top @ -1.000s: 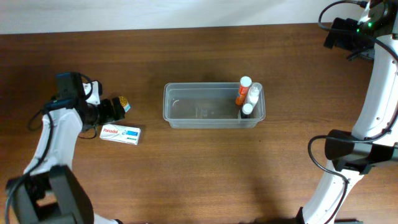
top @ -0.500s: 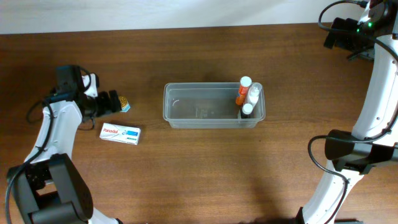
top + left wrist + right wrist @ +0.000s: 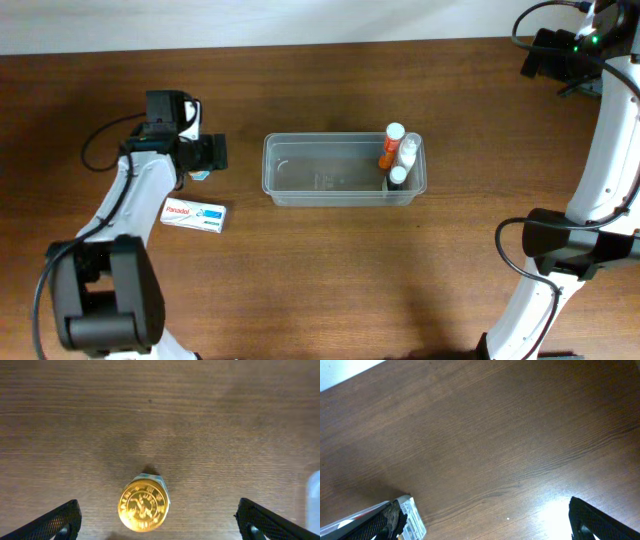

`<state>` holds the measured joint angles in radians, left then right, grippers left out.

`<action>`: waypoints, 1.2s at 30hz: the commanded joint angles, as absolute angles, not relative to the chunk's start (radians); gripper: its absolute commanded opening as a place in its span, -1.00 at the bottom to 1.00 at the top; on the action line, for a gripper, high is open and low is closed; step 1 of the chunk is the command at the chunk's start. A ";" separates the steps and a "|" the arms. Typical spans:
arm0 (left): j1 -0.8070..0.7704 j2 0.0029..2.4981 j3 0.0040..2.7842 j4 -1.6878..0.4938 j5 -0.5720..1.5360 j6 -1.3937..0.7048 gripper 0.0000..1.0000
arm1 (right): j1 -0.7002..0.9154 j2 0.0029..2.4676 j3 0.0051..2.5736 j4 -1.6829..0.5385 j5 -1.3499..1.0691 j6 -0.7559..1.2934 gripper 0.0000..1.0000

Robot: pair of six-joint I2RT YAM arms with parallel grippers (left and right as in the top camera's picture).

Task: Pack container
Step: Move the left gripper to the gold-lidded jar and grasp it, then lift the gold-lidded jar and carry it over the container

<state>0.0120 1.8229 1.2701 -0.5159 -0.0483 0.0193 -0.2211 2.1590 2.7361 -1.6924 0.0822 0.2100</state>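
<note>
The clear plastic container [image 3: 330,172] lies mid-table. An orange bottle [image 3: 388,152] and two white bottles [image 3: 408,150] stand in its right end. A small jar with a gold lid [image 3: 200,174] stands on the table left of the container. In the left wrist view the jar [image 3: 144,505] sits between my left gripper's [image 3: 157,522] wide-open fingers, untouched. In the overhead view the left gripper [image 3: 212,155] hovers over the jar. My right gripper [image 3: 485,520] is open and empty over bare wood, at the far right corner [image 3: 545,55].
A white-and-blue medicine box [image 3: 195,214] lies flat in front of the jar. The container's edge shows at the right of the left wrist view [image 3: 315,500]. The container's corner shows by the right gripper's left finger.
My left arm has swung up and to the right, and its gripper now sits over the gold-lidded jar, nearer the container. The jar, box and right arm have not moved.
</note>
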 commanded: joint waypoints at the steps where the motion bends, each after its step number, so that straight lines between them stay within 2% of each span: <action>1: 0.018 1.888 1.287 -0.503 -0.093 0.043 0.99 | -0.224 2.149 2.751 -1.698 0.091 0.218 0.97; 13: 0.015 1.969 1.287 -0.468 -0.136 0.042 0.97 | -0.224 2.149 2.751 -1.698 0.091 0.218 0.97; 17: 0.015 2.000 1.287 -0.472 -0.136 0.039 0.79 | -0.224 2.149 2.751 -1.699 0.091 0.218 0.97; 19: 0.015 2.003 1.287 -0.471 -0.136 0.039 0.52 | -0.224 2.149 2.751 -1.699 0.091 0.218 0.97; 26: 0.015 2.003 1.287 -0.469 -0.136 0.039 -0.01 | -0.224 2.149 2.751 -1.698 0.091 0.218 0.97; 29: 0.015 2.003 1.287 -0.471 -0.136 0.039 -0.06 | -0.224 2.149 2.751 -1.698 0.091 0.218 0.97; 32: 0.015 2.003 1.298 -0.490 -0.136 0.039 -0.21 | -0.224 2.149 2.751 -1.698 0.091 0.218 0.97; 36: 0.015 2.003 1.340 -0.544 -0.136 0.039 -0.22 | -0.224 2.149 2.751 -1.699 0.091 0.218 0.97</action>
